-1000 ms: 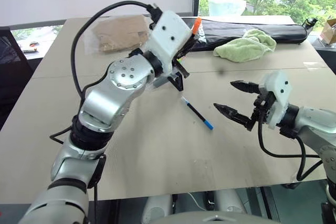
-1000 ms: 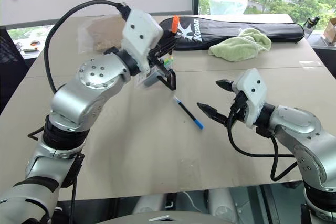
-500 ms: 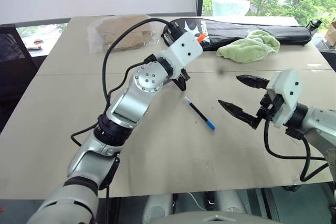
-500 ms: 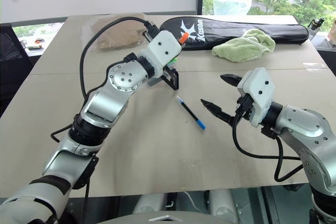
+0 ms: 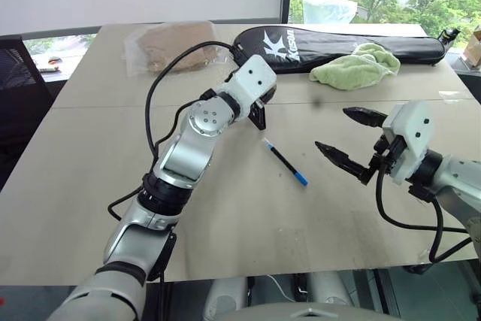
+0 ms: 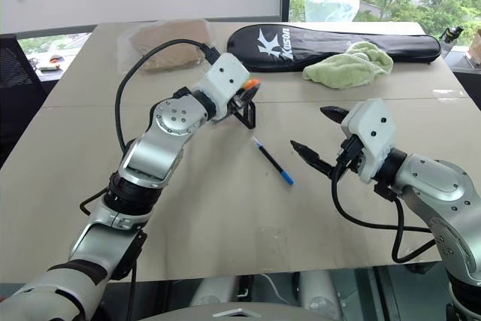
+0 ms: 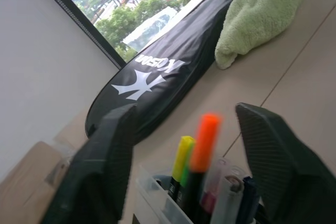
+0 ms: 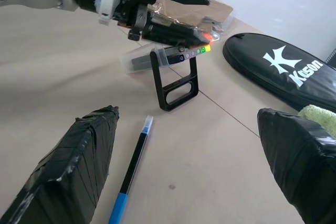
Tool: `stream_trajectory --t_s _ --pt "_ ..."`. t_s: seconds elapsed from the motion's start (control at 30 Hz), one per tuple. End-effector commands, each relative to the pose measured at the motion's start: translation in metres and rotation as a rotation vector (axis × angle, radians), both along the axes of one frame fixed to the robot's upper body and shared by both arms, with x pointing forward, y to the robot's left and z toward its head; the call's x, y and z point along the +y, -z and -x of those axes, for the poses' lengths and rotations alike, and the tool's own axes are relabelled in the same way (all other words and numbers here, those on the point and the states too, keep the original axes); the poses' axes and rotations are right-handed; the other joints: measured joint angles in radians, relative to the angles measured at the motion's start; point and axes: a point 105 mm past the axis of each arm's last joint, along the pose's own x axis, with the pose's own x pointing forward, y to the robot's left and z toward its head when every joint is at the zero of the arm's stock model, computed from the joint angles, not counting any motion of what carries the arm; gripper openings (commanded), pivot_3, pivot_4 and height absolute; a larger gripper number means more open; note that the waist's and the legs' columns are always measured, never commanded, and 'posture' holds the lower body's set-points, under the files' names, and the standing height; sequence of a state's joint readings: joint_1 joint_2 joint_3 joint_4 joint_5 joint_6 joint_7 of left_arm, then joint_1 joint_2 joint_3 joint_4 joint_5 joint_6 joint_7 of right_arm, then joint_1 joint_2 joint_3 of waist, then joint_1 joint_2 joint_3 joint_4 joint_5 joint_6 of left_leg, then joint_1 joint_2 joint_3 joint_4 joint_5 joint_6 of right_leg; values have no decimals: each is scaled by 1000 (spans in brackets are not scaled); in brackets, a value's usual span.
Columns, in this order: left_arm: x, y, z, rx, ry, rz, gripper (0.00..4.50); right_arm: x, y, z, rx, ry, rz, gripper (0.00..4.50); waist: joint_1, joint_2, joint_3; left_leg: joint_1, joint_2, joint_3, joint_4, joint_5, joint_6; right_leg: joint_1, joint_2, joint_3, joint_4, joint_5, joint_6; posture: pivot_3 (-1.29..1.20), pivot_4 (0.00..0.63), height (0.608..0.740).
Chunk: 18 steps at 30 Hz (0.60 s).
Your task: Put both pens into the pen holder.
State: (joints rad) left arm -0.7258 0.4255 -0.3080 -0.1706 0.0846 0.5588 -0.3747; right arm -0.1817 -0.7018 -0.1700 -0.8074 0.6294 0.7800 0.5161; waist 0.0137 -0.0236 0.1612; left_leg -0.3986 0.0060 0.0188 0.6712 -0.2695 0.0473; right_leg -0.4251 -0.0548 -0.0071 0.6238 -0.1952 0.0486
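The pen holder [image 8: 157, 59], a clear box on a black angled stand [image 6: 246, 113], sits mid-table with several markers in it. The orange-capped pen [image 7: 205, 140] stands in the holder among them, its cap also showing as an orange spot [image 6: 252, 83]. My left gripper [image 7: 184, 108] is open, one finger on each side of that pen and neither touching it. The blue-ended pen [image 5: 284, 162] lies flat on the table in front of the holder. My right gripper [image 5: 332, 129] hovers open to the right of that pen, holding nothing.
A long black racket bag [image 5: 353, 41] and a green towel [image 5: 353, 65] lie at the back right. A clear plastic bag with brown contents [image 5: 169, 44] sits at the back left. A cardboard box [image 5: 473, 43] stands past the right edge.
My left gripper came down over the pen holder and opened, leaving the orange-capped pen in the holder. The right gripper and the blue-ended pen stayed put.
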Motion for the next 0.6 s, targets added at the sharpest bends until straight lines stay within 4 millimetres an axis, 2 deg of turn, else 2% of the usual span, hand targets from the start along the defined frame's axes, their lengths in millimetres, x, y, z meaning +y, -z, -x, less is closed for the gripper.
stream_trajectory --t_s 0.03,0.17,0.27,0.4,0.6 --pt "-3 -24 23 -61 120 71 4265 1 -1 0 -22 9 48 4500 -1 0 0 0 0 0 0 0 0 0 0 0 0 0 0 0 150 740" --pt "0 -18 52 65 282 215 4265 2 19 -5 71 28 91 4500 -2 0 0 0 1 0 0 0 0 0 0 0 0 0 0 0 150 740" --pt "17 -5 79 217 407 329 4265 12 50 -16 197 39 124 4500 -11 0 0 2 2 1 0 0 0 0 0 1 1 0 -1 0 150 740" --pt "48 15 100 365 399 388 4265 29 81 -27 311 33 157 4500 -23 0 0 2 3 1 0 0 -1 0 1 0 2 -2 -4 0 150 740" --pt "75 42 135 500 406 340 4265 52 100 -34 424 -3 162 4500 -25 -1 -1 2 2 1 1 0 0 0 0 1 2 -2 -5 0 150 740"
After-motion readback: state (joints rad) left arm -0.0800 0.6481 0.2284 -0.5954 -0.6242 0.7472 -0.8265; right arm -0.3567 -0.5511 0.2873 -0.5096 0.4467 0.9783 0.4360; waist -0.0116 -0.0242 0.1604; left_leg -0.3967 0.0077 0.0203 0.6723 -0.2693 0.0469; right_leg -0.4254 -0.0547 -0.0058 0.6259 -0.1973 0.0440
